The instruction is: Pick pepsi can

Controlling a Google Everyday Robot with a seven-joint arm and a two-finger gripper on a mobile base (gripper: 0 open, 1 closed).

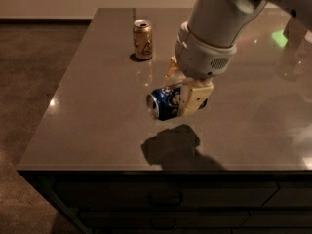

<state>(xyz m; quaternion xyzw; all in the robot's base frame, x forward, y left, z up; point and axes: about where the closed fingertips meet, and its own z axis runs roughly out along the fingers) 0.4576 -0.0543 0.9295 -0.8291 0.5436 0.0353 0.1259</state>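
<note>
The gripper [183, 92] clamps the pepsi can [163, 104] sideways (silver end facing 8 o'clock), clear of the table [83, 116]. A gold-brown can [142, 39] stands upright at 11 o'clock from it.

No text legible — pepsi can [165, 105] in end effector [182, 92] shows a logo.

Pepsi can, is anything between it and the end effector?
Nothing visible. The end effector is shut on the pepsi can, holding it sideways above the table; the gold can stands apart, farther back.

Dark blue pepsi can [165, 104], horizontal, held aloft in gripper [183, 92].
</note>
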